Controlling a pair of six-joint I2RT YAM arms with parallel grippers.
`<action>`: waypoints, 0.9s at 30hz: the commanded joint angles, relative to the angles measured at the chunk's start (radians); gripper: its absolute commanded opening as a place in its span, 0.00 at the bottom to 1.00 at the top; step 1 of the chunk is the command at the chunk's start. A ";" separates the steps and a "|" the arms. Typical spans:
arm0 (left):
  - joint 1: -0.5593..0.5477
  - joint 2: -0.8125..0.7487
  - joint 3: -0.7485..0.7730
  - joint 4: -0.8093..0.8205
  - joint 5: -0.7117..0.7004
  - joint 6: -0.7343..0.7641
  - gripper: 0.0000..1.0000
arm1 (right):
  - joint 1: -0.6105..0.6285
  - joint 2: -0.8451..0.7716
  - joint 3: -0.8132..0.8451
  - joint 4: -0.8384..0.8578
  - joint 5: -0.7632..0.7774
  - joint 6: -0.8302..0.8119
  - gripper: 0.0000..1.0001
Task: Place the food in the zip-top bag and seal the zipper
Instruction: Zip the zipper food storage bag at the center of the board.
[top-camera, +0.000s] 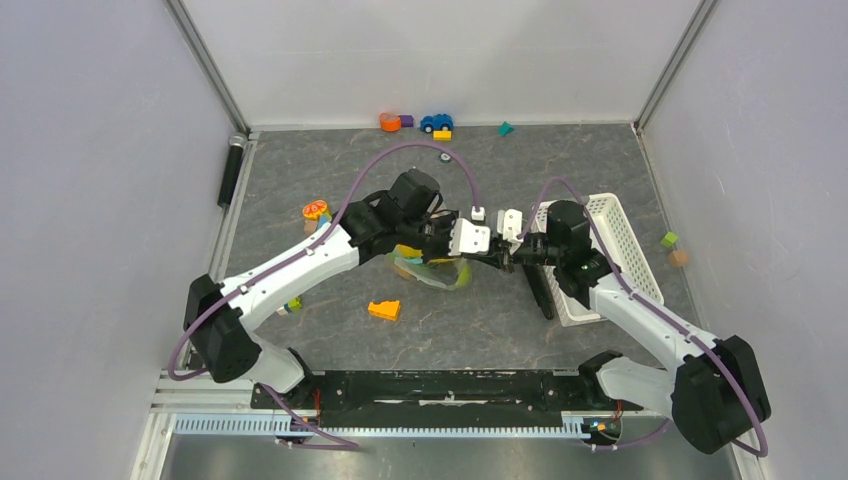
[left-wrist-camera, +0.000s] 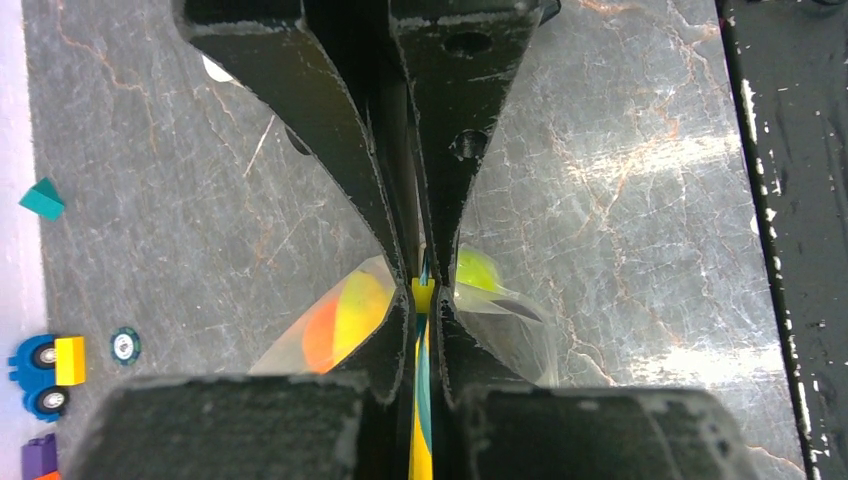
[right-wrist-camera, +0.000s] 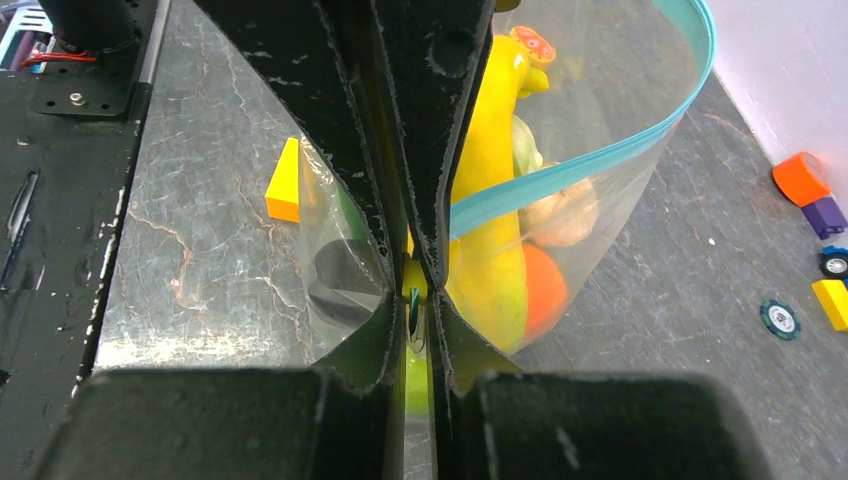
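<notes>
Gripping the zipper (right-wrist-camera: 600, 150), left end effector (left-wrist-camera: 424, 285) and right end effector (right-wrist-camera: 415, 290) are clamped shut.

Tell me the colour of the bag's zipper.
The zipper is teal; the right wrist view shows it best.

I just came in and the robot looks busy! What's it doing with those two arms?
Both arms are pinching a clear zip-top bag between them. The left gripper and the right gripper are each shut on its edge by the teal zipper. Toy food, yellow, orange and green, is already inside the bag. Whether the zipper is sealed all the way along cannot be told from here.
</notes>
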 joint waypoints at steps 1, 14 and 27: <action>-0.003 -0.048 0.001 -0.069 -0.092 0.057 0.02 | -0.004 -0.048 0.029 -0.009 0.083 -0.042 0.00; -0.001 -0.157 -0.068 -0.072 -0.252 0.081 0.02 | -0.004 -0.074 -0.021 0.008 0.198 -0.102 0.00; 0.001 -0.185 -0.087 -0.049 -0.197 0.046 0.02 | -0.005 -0.014 0.029 -0.067 0.075 -0.120 0.15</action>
